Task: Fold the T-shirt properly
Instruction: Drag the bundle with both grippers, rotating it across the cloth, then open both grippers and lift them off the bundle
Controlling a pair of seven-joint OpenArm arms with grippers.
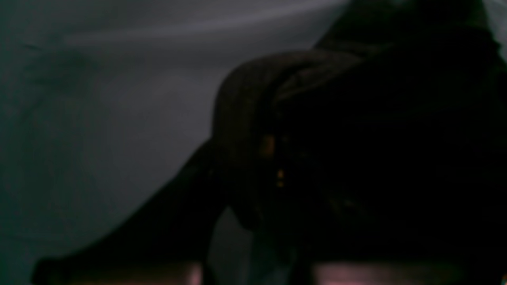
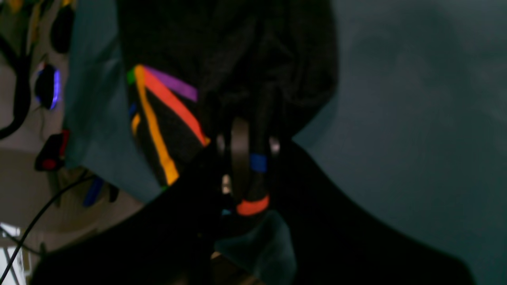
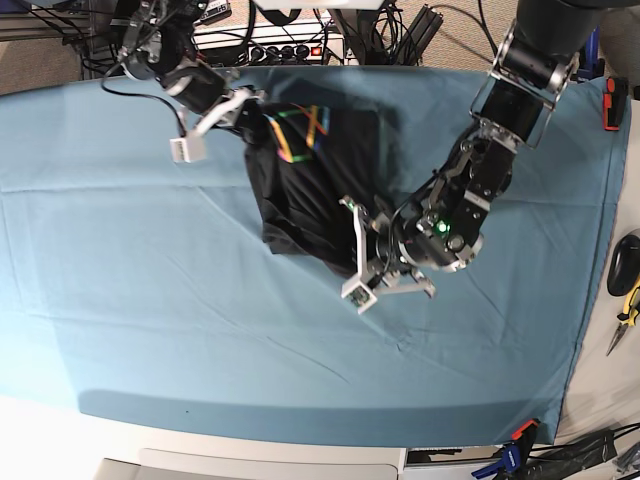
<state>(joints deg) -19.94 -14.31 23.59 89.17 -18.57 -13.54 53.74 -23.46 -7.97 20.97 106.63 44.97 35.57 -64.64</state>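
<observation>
Both grippers, the left gripper (image 3: pixel 362 268) and the right gripper (image 3: pixel 243 105), are pinching opposite edges of the T-shirt (image 3: pixel 315 185) on the teal cloth (image 3: pixel 120 260), probably for folding it over.

T-shirt (image 3: pixel 315 185) bunched on teal cloth (image 3: pixel 150 300) | both claws gripping opp. edges: L (image 3: pixel 362 262), R (image 3: pixel 248 108)

Matt black cotton T-shirt (image 3: pixel 315 190), matt teal cloth (image 3: pixel 150 280) — softly creased

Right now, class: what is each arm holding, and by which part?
Both hold the T-shirt: right gripper pinches its far printed edge, left gripper its near plain edge.
</observation>
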